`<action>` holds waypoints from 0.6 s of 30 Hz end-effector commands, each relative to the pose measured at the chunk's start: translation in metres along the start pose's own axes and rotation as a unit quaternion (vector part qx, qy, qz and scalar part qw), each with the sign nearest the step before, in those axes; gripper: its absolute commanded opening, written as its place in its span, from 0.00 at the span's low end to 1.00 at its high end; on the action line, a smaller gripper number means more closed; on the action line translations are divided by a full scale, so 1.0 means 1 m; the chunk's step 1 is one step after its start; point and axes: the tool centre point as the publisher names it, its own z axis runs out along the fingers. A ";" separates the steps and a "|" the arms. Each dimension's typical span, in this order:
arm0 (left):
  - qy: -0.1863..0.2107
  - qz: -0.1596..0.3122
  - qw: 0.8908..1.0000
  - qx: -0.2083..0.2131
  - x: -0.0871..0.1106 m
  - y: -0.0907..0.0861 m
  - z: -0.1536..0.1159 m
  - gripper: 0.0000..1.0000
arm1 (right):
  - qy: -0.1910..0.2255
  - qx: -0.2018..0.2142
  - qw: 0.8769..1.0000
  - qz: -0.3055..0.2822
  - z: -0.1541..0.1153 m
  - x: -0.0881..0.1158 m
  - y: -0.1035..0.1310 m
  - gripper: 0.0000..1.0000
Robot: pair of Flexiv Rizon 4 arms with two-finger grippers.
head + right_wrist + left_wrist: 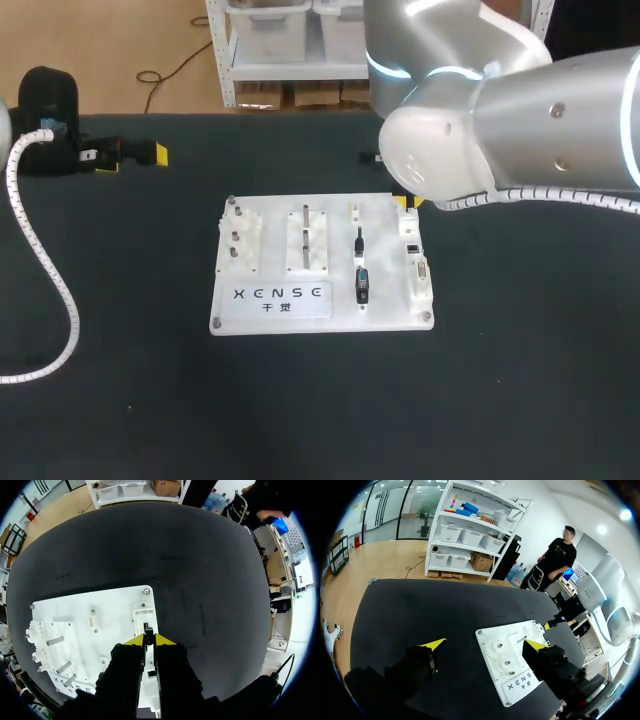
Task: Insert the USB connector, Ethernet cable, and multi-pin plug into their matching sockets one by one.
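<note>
Right hand (pixel 148 639), nearly closed, is pinching a small black plug (pixel 148 629), holding it just above socket block (pixel 144 614) on white board (pixel 100 615), probably lining up insertion; left hand (pixel 485 644) is sitting wide open, empty, well aside.

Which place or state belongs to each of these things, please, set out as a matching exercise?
1. left gripper
2. white plastic socket board
3. small black connector
4. right gripper

a. middle of the black table
b. fingers wide apart over bare table
c. over the board's far right corner
d. pinched between yellow-tipped fingers

Pairs: 1-b; 2-a; 3-d; 4-c
</note>
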 end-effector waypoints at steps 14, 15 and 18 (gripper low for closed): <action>0.003 -0.001 1.000 -0.003 -0.001 -0.001 0.000 1.00 | -0.005 -0.005 1.000 -0.006 0.006 0.001 0.003 0.00; 0.003 -0.001 1.000 -0.003 -0.001 -0.001 0.000 1.00 | -0.005 -0.005 1.000 -0.006 0.006 0.001 0.002 0.00; 0.003 -0.001 1.000 -0.003 -0.001 -0.001 0.000 1.00 | -0.004 -0.004 1.000 -0.004 0.006 0.001 0.000 0.00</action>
